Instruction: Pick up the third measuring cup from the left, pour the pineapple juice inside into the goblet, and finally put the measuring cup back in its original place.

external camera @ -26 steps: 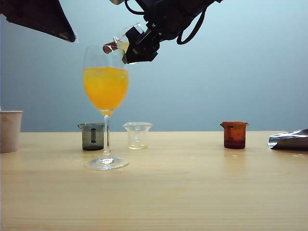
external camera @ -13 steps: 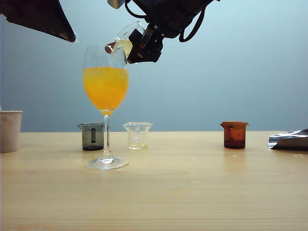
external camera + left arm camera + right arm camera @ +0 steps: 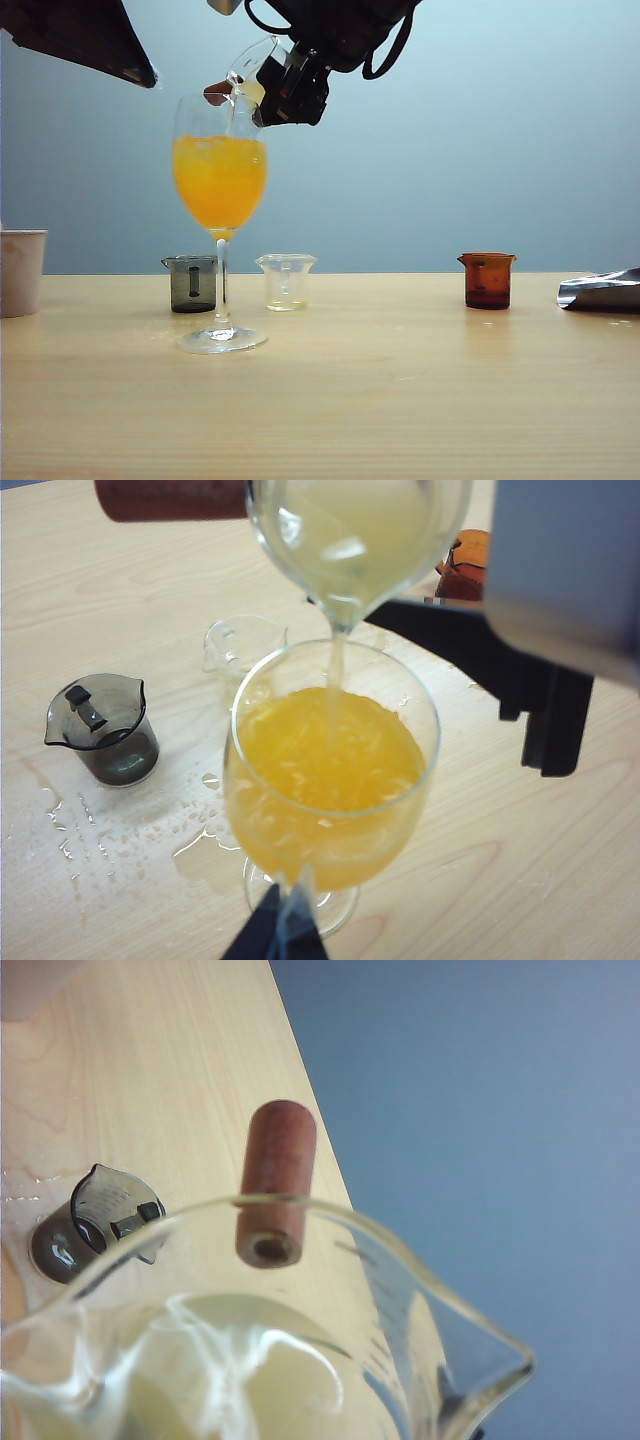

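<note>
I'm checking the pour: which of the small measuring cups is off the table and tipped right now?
The clear measuring cup with the reddish-brown handle, held tilted by the right gripper over the goblet. The grey, clear and amber cups stand upright on the table.

- Light wooden tabletop: carries every item listed below.
- Smoky grey cup: upright at the back left, dark tab inside its rim.
- All-clear cup: upright, just right of the grey one, a trace of pale liquid at its base.
- Amber-brown cup: upright, well apart to the right.
- Pale paper cup: at the left edge.
- Crumpled silver foil: at the right edge.
- Spilled droplets: wet patch near the grey cup.
</note>
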